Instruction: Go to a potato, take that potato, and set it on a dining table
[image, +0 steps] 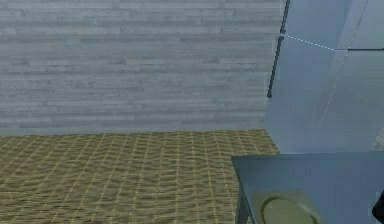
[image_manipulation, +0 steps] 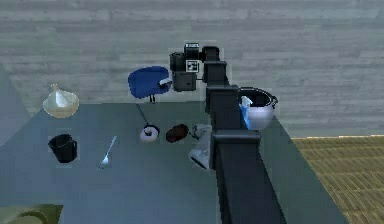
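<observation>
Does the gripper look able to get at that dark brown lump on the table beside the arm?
Probably yes. The brown lump lies on the table beside the arm, nothing on top of it. The gripper sits farther out, so the arm would likely need to pull back.

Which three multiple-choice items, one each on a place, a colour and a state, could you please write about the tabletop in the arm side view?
1. Where on the table does the black mug stand?
A) at its right end
B) in its left part, just below the pale flask in the picture
C) dead centre

2. What colour is the bowl-like thing at the table's far side?
A) blue
B) red
C) yellow

3. How is the spoon placed?
A) standing in the mug
B) propped against the flask
C) lying flat on the tabletop

Answers: 1 B, since the mug sits at the left, under the flask. 2 A, since it is plainly blue. 3 C, since the spoon lies flat, right of the mug.
</observation>
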